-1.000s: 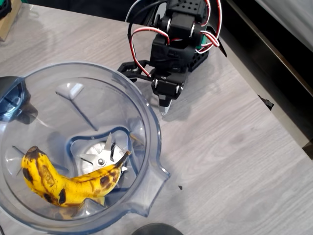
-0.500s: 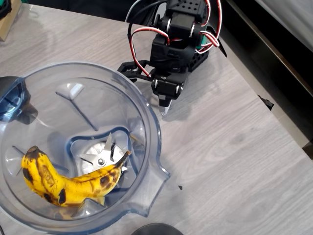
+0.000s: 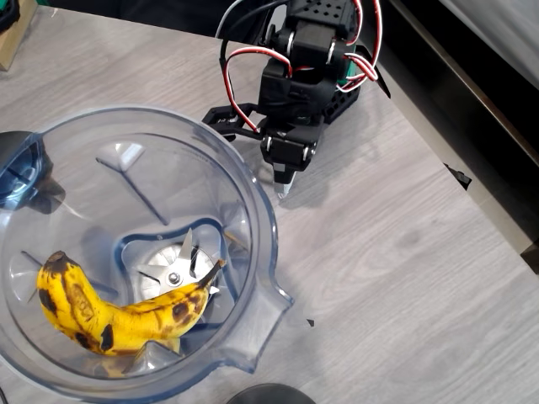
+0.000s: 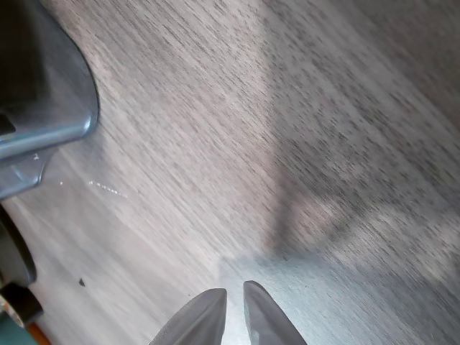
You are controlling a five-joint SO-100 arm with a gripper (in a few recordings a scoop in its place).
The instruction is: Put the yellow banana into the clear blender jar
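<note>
Lying inside the clear bluish round plastic blender jar (image 3: 253, 210), the spotted curved yellow banana (image 3: 109, 311) sits well left of the black gripper (image 3: 284, 187), fingertips pressed together over the grey wood-grain bench (image 3: 404, 252).

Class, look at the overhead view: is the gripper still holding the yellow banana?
No: the yellow banana lies inside the clear blender jar beside the blade, while the gripper hangs empty over the table outside the jar.

Grey wood-grain table (image 3: 404, 252) seen from overhead; the clear blender jar (image 3: 265, 220) is stood on it at lower left; a small dark blue-grey rounded object (image 3: 18, 168) is set just beside the jar's left rim; the arm's black base (image 3: 324, 76) is mounted at the far edge.
</note>
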